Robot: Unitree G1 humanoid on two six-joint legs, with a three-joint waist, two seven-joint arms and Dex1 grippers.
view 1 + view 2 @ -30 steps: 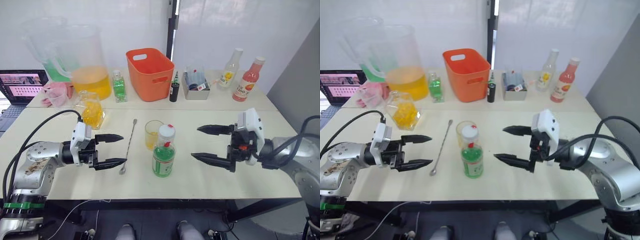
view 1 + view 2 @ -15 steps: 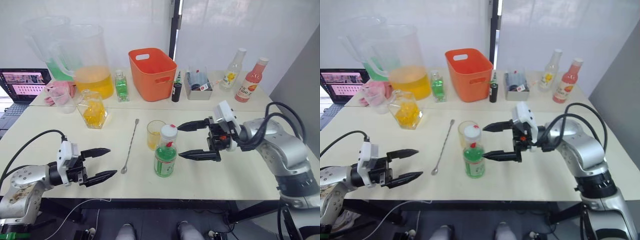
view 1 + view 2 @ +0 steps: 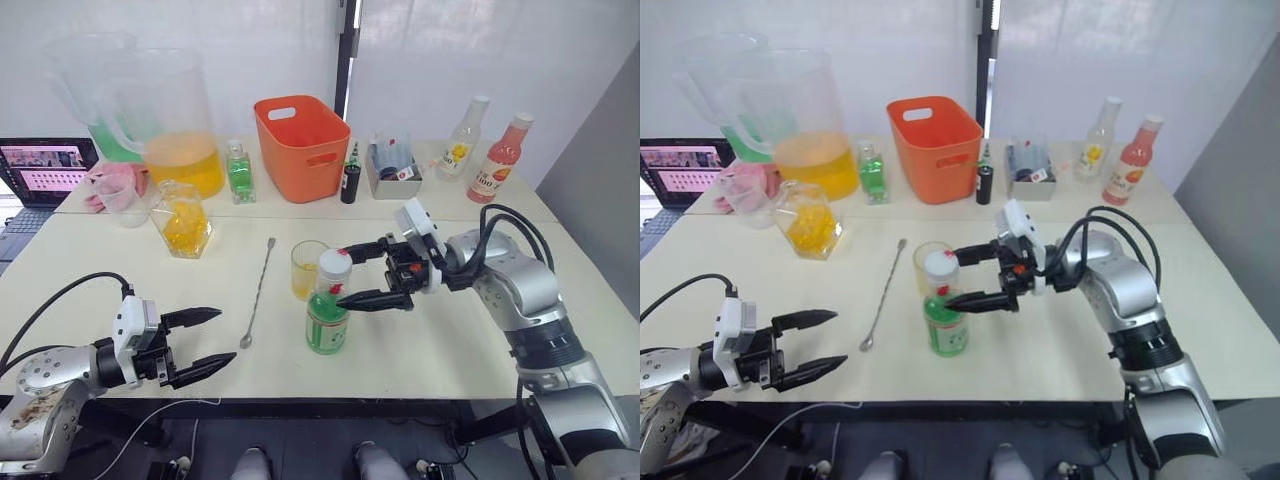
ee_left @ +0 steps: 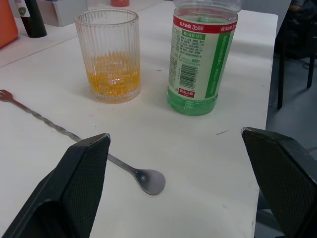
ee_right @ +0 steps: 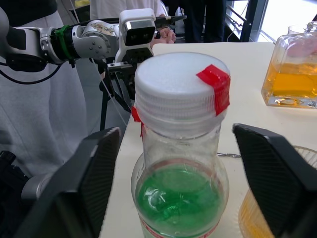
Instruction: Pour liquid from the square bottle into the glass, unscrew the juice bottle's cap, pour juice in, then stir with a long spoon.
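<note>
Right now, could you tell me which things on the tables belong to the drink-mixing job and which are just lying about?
In the job: square bottle, glass, juice bottle, long spoon.

Lying about: orange basket, pitchers, small green bottle, two drink bottles, laptop.

Open right hand (image 3: 350,274) around juice bottle (image 3: 328,314)

from the head we look forward and down over the table (image 3: 450,340) through two eyes set side by side, sharing nearly the whole scene. our left wrist camera sits low near the table's surface, looking along it at the juice bottle (image 4: 202,54), glass (image 4: 109,57) and long spoon (image 4: 74,136). our right wrist camera faces the same bottle's cap (image 5: 178,91) from very close.
</note>
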